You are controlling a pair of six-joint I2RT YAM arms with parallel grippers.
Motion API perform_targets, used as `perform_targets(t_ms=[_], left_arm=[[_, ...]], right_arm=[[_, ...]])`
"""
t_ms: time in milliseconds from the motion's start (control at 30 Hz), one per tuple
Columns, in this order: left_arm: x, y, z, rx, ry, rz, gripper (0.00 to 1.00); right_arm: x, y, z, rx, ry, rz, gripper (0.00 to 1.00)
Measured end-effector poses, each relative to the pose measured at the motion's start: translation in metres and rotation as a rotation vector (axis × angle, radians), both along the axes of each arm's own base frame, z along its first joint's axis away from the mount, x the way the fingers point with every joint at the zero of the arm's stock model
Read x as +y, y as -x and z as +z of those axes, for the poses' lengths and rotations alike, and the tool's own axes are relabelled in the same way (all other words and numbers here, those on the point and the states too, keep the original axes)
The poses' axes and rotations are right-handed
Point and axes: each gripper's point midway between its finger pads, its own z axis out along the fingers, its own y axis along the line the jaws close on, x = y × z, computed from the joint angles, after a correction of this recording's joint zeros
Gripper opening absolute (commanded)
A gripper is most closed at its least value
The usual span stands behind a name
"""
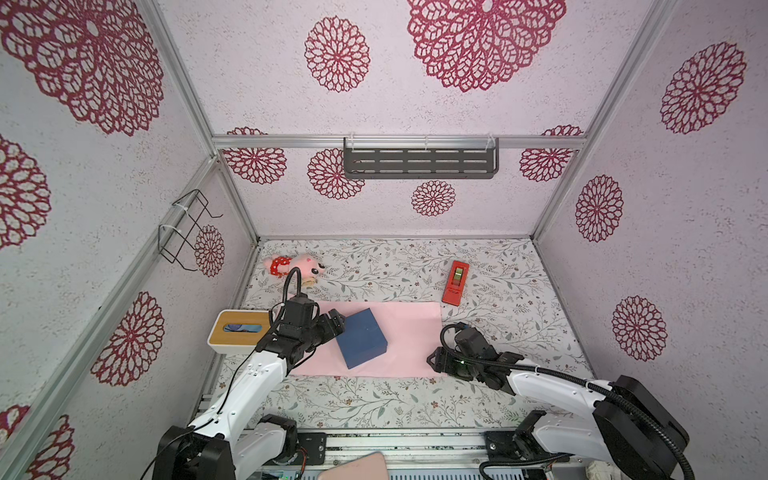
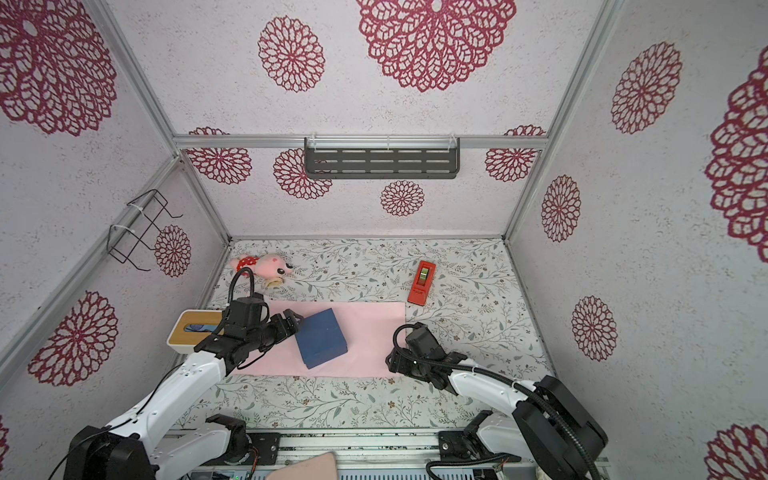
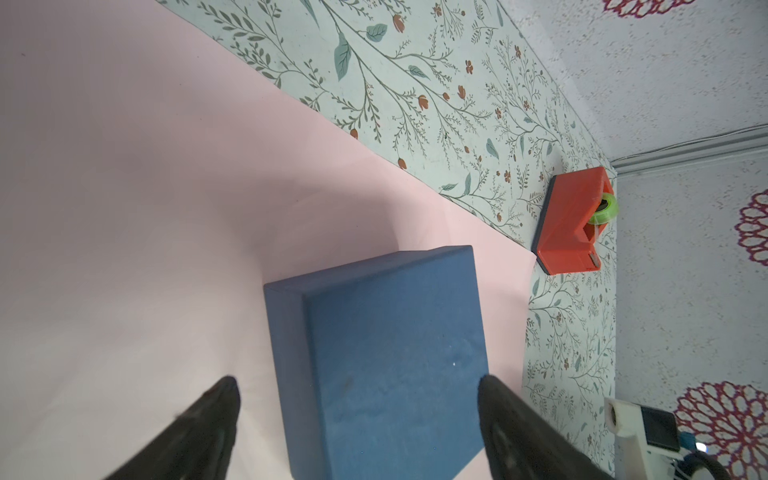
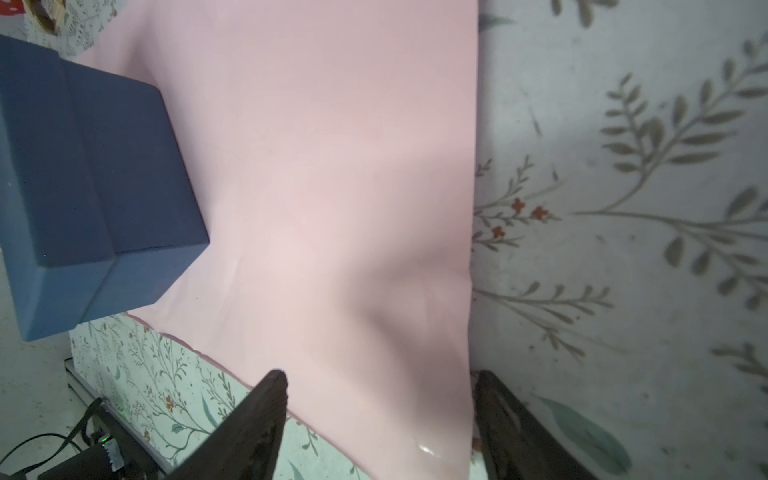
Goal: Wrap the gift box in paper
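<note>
1. While both arms hang low over the table (image 1: pixel 519 291), the paper (image 1: pixel 411 328) lies flat across its middle, pink face up, with its long edges running along the table's near and far edges.
2. About the paper's middle sits the gift box (image 1: pixel 360 337), turned askew to the sheet's edges (navy, with a lid seam round its side).
3. The left gripper (image 3: pixel 358 385) is at the box's left side, jaws spread wide to either side of it. One finger (image 3: pixel 208 415) stands clear of the box's wall; whether the other touches it I cannot tell.
4. The right gripper (image 4: pixel 381 378) hovers over the paper's near right corner, jaws spread and pinching nothing. The sheet bulges slightly just ahead of it.
5. A red tape dispenser (image 1: pixel 455 282) stands just beyond the paper's far right corner. A tissue box (image 1: pixel 239 330) sits by the table's left edge, and a pink plush toy (image 1: pixel 297 266) lies in the far left corner.
</note>
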Motion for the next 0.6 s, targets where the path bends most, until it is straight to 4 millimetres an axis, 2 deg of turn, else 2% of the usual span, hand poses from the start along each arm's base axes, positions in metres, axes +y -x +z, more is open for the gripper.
perform_targets(t_ms=[233,333,433,600], left_arm=[[-0.004,-0.003,0.000,-0.004,0.013,-0.012,0.92],[-0.004,-0.003,-0.001,-0.001,0.013,-0.012,0.92],[-0.004,-0.003,-0.001,0.000,0.014,-0.013,0.92],[-0.004,-0.002,-0.001,0.000,0.016,-0.016,0.92]], right_arm=[[0.000,0.006,0.004,-0.045,-0.137,-0.017,0.60],[0.003,0.001,0.012,-0.078,-0.198,-0.025,0.49],[0.004,-0.007,0.019,-0.116,-0.246,-0.044,0.44],[0.006,-0.016,0.009,-0.093,-0.243,-0.071,0.41]])
